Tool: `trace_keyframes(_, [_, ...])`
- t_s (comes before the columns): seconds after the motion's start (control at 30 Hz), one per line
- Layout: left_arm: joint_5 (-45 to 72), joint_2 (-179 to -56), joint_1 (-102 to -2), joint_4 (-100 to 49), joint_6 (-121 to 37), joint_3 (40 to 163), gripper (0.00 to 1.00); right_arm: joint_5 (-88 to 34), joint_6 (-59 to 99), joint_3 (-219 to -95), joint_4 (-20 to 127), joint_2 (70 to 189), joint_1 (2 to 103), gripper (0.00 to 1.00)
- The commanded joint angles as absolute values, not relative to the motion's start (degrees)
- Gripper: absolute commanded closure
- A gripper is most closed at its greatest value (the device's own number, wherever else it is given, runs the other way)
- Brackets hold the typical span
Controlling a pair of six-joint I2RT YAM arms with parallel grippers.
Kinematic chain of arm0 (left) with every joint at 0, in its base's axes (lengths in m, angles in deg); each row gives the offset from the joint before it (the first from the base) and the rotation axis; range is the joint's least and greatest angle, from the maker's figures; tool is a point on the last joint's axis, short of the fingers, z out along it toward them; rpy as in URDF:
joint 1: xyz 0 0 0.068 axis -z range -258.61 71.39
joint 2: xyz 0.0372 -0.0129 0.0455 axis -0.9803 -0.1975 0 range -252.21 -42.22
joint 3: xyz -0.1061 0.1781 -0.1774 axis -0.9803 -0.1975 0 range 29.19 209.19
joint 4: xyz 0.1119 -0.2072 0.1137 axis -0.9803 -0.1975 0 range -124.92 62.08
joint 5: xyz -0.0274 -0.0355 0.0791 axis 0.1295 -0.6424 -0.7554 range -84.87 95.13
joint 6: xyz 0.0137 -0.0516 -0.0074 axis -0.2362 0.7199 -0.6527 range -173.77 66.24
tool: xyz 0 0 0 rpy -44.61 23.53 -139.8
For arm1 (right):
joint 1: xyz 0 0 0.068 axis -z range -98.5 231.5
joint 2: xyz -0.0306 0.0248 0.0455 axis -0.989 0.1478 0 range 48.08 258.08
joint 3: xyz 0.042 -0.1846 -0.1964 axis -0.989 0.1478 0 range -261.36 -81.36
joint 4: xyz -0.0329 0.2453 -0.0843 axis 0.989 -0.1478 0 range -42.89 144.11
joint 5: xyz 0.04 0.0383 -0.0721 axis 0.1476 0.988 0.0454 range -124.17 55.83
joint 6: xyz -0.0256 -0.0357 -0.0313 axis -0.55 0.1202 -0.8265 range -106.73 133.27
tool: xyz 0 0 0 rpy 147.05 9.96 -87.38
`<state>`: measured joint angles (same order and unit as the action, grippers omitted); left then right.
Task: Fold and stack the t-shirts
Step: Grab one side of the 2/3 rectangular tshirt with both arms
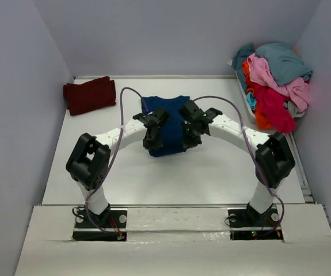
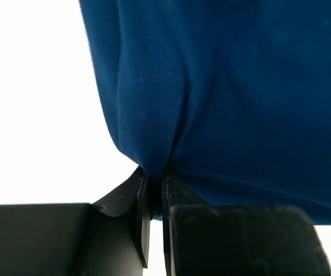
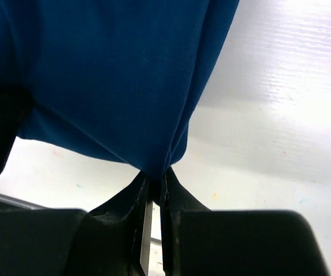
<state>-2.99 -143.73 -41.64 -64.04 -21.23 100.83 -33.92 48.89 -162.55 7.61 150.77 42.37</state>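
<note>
- white table (image 1: pixel 211 178), a bit glossy, tiny coloured specks on it up close in the right wrist view
- back wall (image 1: pixel 177 34), left wall (image 1: pixel 15 115) and right wall (image 1: pixel 329 132) are all plain pale grey, boxing it in
- white ledge (image 1: pixel 177 236) along the near edge
- light's bright and even, table nearly blown out white in the left wrist view

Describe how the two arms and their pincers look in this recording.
Both the left arm and right arm have white tubular links joined by bulky black joint housings. A thin mauve-grey cable loops along each from black base plates to the wrist. The left pincer and right pincer each have two flat black fingers tapering to thin tips.
</note>
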Motion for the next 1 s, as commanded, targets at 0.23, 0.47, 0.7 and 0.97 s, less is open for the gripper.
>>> trace_keyframes(0.23, [-16.23, -127.21, -33.62, -77.04, -12.11, 100.03, 0.94, -42.52, 52.38, -158.8, 1.64, 135.37, 37.92, 0.93])
trace_keyframes(0.47, [-18.95, -117.98, -29.66, -82.14, -6.13, 99.95, 0.94, -45.86, 55.54, -159.14, -3.28, 129.82, 33.43, 0.93])
trace_keyframes(0.7, [-24.05, -112.44, -27.81, -84.96, -3.58, 100.99, 0.94, -50.34, 58.8, -159.41, -5.48, 123.93, 30.7, 0.93])
trace_keyframes(0.97, [-27.92, -119.64, -27.81, -84.79, -6.65, 106.71, 0.94, -53.07, 56.43, -162.49, -4.96, 129.81, 30.7, 0.93])
